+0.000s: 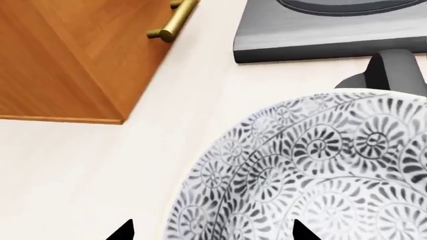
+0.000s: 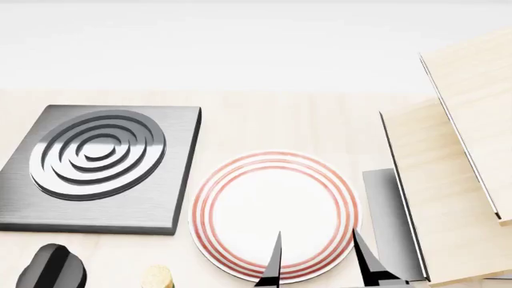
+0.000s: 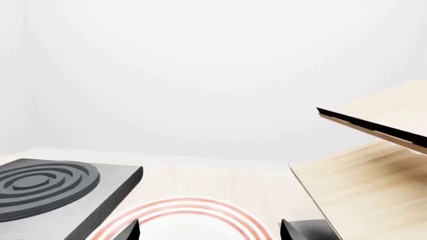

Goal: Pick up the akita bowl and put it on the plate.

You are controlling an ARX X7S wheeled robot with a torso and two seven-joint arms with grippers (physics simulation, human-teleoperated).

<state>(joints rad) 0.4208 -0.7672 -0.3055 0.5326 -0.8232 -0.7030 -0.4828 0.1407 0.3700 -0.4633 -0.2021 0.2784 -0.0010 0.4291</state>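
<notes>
We see the akita bowl [image 1: 313, 175] filling the lower right of the left wrist picture, on the pale counter [image 1: 87, 175]. The left gripper [image 1: 212, 234] shows only as two dark tips at the bottom edge, set wide apart: one stands outside the rim, the other over the patterned inside. So it is open and holds nothing yet.

In the head picture the plate [image 2: 240, 207] lies bare at lower centre, just beside the grey stove burner [image 2: 96, 165]. The bowl itself does not appear there. The right gripper [image 2: 318, 264] hangs with its jaws spread over the near edge of the plate, also empty.

We think the grasp is the risk. A pinch on a thin, curved wall can slip or tip the bowl. A dark object [image 1: 393, 75] stands close behind the bowl, and the wooden cabinet [image 1: 73, 60] is near, so a push may knock into them. The right gripper over the plate may also block the placing.
</notes>
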